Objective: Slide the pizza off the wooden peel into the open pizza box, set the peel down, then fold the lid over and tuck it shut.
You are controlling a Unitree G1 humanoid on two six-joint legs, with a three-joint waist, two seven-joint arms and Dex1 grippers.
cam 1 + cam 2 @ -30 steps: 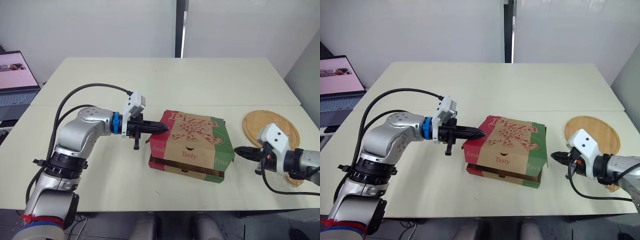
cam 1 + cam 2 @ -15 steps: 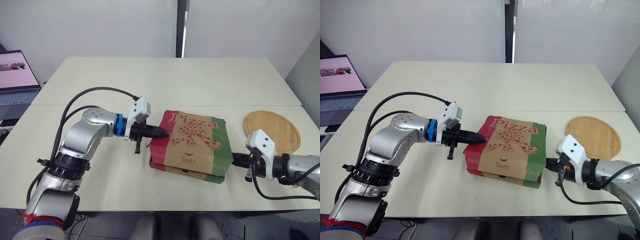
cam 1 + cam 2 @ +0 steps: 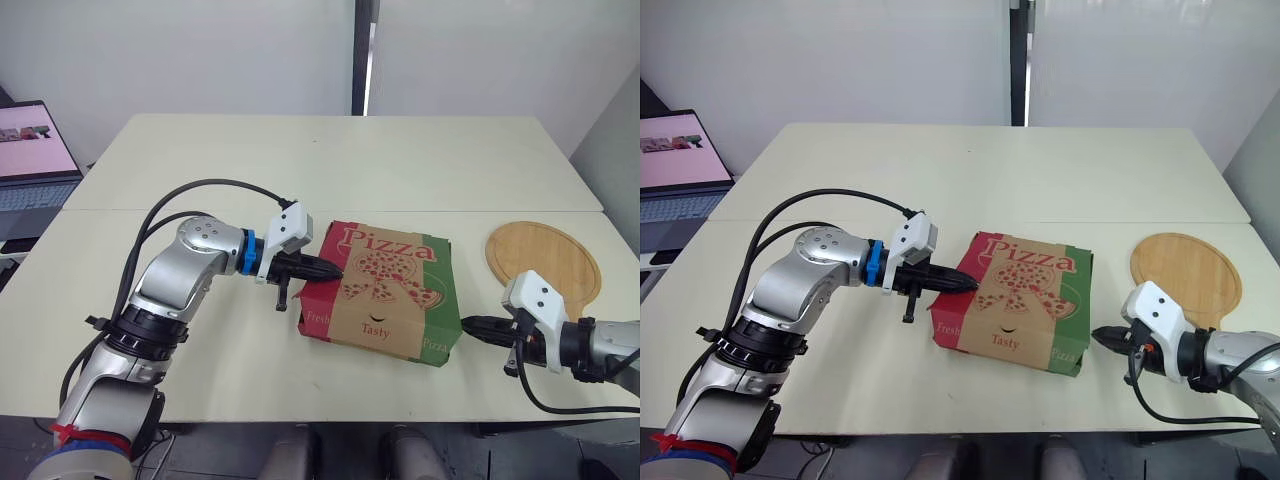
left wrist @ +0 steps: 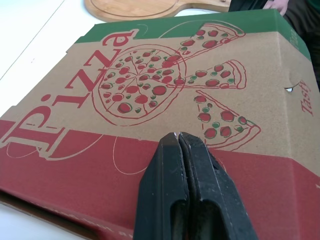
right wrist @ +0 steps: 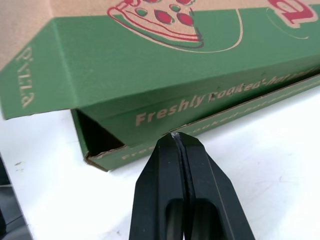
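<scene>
The printed brown cardboard pizza box, with red and green side bands, is sitting mid-table with its lid folded down over the base. The left gripper is lying on the red edge of the lid, its two smooth black fingers pinched together with nothing between them. Over on the green side, the right gripper is pointing at the box's lower wall, jaws also closed and empty (whether the tip is touching the cardboard, I cannot tell). At that corner the green lid flap is standing out from the base, leaving a dark gap. The round pale wooden peel, ringed with a shallow groove, is lying flat on the matte cream table, apart from the box on the robot's right.
</scene>
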